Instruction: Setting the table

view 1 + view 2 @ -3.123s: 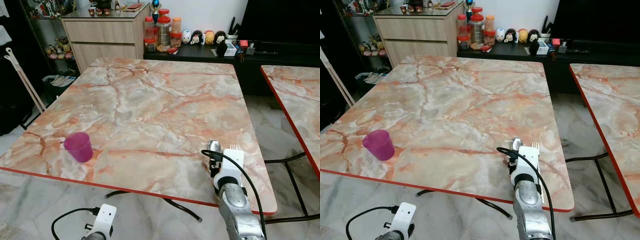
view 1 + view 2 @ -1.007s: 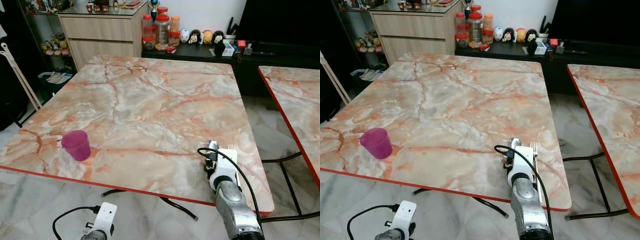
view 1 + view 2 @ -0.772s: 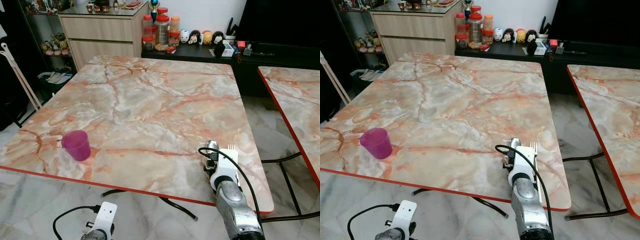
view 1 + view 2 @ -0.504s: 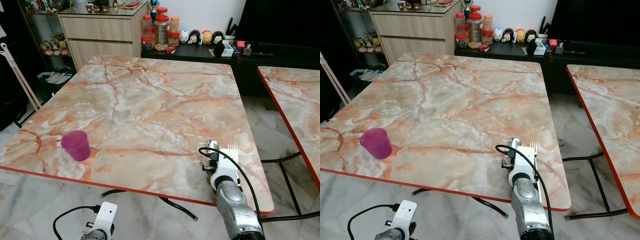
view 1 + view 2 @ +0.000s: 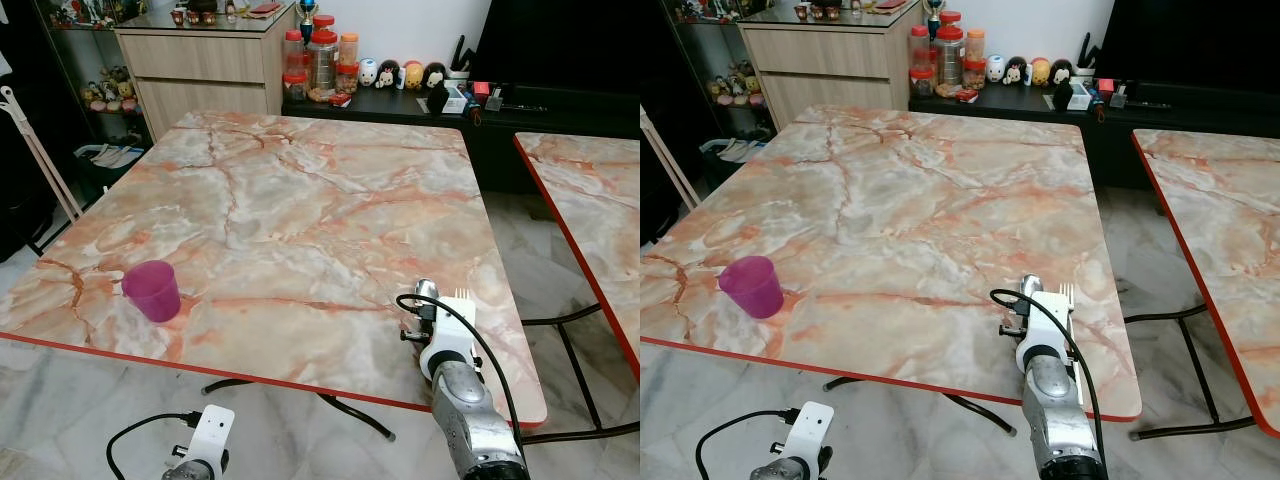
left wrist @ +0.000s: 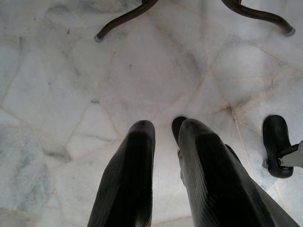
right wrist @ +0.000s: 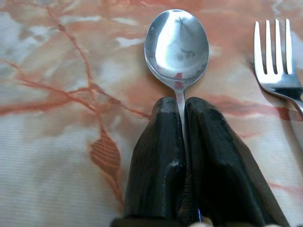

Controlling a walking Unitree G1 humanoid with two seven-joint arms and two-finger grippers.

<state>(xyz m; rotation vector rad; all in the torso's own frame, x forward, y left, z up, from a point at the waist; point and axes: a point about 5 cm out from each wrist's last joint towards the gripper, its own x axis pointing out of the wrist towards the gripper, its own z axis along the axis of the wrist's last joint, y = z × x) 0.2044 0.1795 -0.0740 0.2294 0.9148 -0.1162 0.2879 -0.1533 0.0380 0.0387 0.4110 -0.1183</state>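
The right gripper [image 7: 182, 118] sits low over the near right part of the marble table [image 5: 300, 200], its two black fingers [image 7: 158, 156] pressed together on the thin handle of a spoon [image 7: 176, 47]. The spoon's bowl lies face up on the tabletop, just ahead of the fingertips. Just beside it, on the side nearer the table's right edge, a fork [image 7: 274, 66] lies roughly parallel to the spoon, its tines pointing the same way; the two are close but apart. In the head views the silver forearm and its white wrist housing [image 5: 450, 330] cover most of both handles, so only the spoon bowl and the fork tines show past it, and a black cable loops over the wrist.

A purple cup [image 5: 152, 290] stands upright near the table's near left corner, well apart from the cutlery. The stretch of marble between them is bare.

The left gripper [image 6: 163, 130] hangs below the table edge, pointing at the pale stone floor [image 6: 71, 85]; its fingers are nearly closed with only a narrow gap, and they hold nothing. Dark curved table legs [image 6: 123, 19] show beyond it.

Beyond the far edge stand a wooden cabinet [image 5: 205, 65] and a dark low unit bearing jars [image 5: 322, 60] and small figurines [image 5: 405, 74]. A second marble table [image 5: 590, 200] stands to the right, separated by a strip of floor
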